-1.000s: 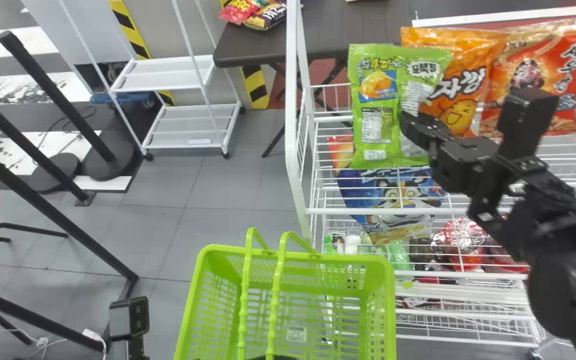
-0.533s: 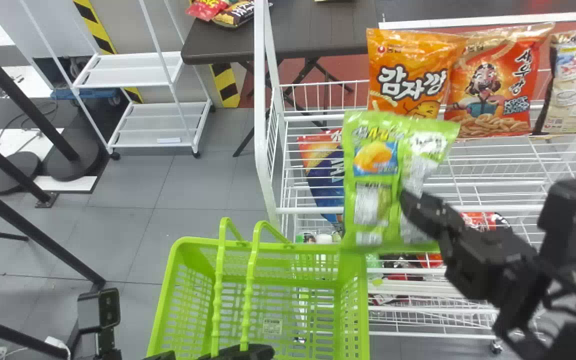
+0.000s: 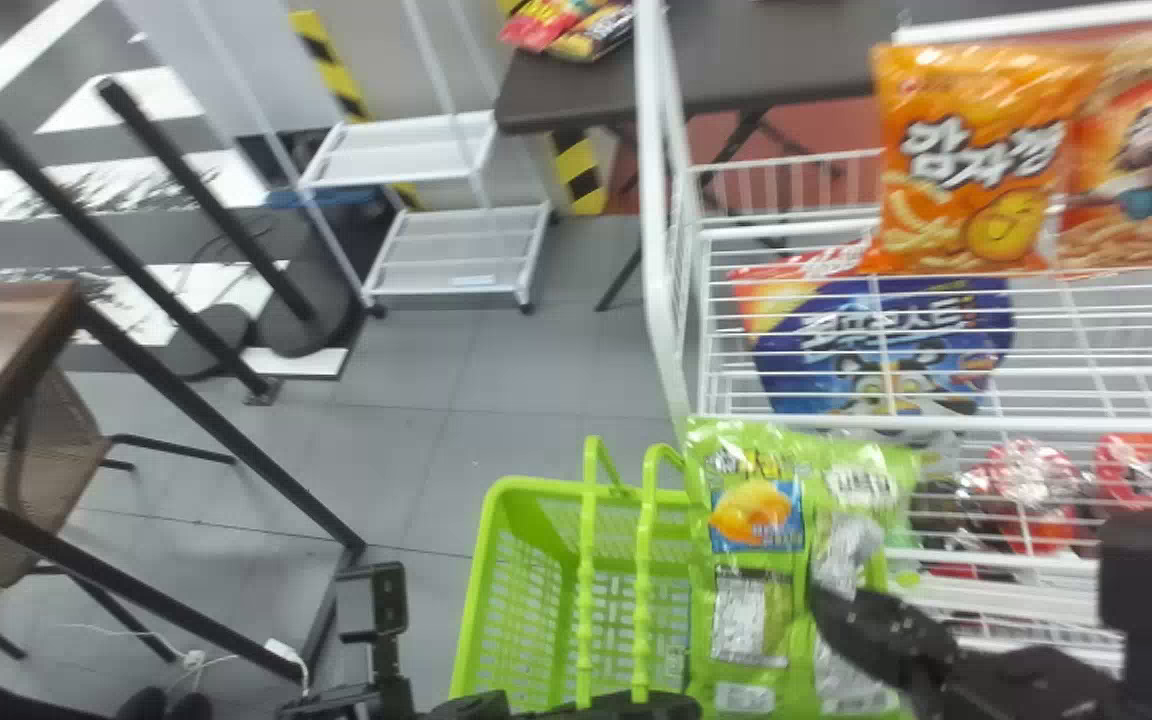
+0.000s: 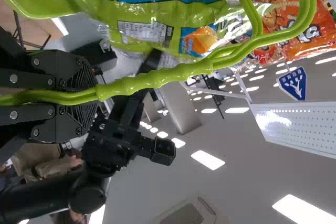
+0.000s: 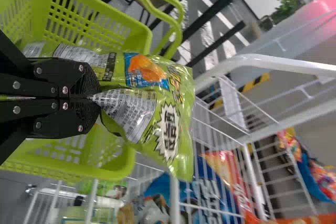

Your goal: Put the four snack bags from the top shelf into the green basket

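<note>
Holding the green snack bag (image 3: 751, 615) over the shelf side of the green basket (image 3: 546, 485).

Nearest, at 6 o'clock in the head view, the left claw (image 4: 97, 95) is clamped round the basket's handles (image 3: 586, 590); at 5 o'clock the right claw (image 5: 97, 98) pinches the green bag, which overlaps the basket's rim; farther, at 2 o'clock, the orange bag (image 3: 966, 170) and red bag (image 3: 1151, 170) stand side by side on the top shelf (image 3: 1086, 424). Letting go here could drop the bag outside, between basket and rack, since it seems to overhang that edge. A swing too far towards 9 o'clock might snag it on the handles, and any push on the rim could tip the basket, as the left claw's grip is up on them.
</note>
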`<state>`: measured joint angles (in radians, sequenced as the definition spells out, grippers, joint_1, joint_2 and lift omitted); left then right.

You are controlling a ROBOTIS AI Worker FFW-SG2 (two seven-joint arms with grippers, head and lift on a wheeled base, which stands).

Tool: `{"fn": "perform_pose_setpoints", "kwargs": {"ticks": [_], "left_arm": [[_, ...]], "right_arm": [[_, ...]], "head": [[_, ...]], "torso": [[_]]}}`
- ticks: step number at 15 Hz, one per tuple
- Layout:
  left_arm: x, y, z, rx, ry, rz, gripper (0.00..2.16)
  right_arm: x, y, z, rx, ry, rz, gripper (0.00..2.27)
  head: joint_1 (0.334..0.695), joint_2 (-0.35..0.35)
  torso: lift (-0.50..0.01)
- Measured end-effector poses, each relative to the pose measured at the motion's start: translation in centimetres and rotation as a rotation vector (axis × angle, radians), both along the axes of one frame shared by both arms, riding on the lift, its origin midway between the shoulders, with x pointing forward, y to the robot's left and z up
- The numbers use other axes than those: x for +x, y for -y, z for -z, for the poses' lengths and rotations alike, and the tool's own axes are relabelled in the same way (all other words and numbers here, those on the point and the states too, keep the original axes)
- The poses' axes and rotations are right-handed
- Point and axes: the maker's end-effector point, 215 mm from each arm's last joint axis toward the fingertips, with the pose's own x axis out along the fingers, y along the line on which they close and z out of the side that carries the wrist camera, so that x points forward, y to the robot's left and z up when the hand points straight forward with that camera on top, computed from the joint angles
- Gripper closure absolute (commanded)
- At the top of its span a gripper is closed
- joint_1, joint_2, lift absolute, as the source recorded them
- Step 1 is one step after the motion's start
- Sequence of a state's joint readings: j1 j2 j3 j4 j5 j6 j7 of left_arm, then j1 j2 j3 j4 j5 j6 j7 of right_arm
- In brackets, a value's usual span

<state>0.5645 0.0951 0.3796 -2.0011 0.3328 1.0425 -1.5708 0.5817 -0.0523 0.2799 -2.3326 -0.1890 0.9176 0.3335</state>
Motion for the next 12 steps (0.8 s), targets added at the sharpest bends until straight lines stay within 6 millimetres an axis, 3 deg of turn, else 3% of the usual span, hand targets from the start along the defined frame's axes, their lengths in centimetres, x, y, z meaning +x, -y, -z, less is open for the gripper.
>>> {"fn": "perform_pose_setpoints", "kwargs": {"ticks": [1, 2, 3, 4, 8, 12], "left_arm": [[0.0, 0.0, 0.0, 0.000, 0.001, 0.001, 2.15], [0.0, 0.1, 0.0, -0.001, 0.001, 0.000, 2.15], [0.0, 0.1, 0.0, -0.001, 0.001, 0.000, 2.15], [0.0, 0.1, 0.0, 0.000, 0.001, 0.000, 2.15], [0.0, 0.0, 0.1, 0.002, -0.001, 0.001, 2.15], [0.0, 0.0, 0.1, 0.002, -0.004, 0.000, 2.15]], "right_arm": [[-0.7, -1.3, 1.2, -0.013, -0.019, -0.030, 2.05], [-1.3, -2.4, 2.2, -0.028, -0.033, -0.055, 1.41], [-1.7, -3.1, 2.8, -0.044, -0.037, -0.070, 0.47], [-2.1, -3.6, 3.4, -0.059, -0.041, -0.086, 0.00], [-3.6, -3.6, 3.6, -0.072, -0.065, -0.125, 0.05], [-3.4, -1.8, 0.9, 0.031, -0.078, -0.102, 0.05]], "head": [[0.695, 0.350], [0.695, 0.350], [0.695, 0.350], [0.695, 0.350], [0.695, 0.350], [0.695, 0.350]], "torso": [[0.000], [0.000], [0.000], [0.000], [0.000], [0.000]]}}
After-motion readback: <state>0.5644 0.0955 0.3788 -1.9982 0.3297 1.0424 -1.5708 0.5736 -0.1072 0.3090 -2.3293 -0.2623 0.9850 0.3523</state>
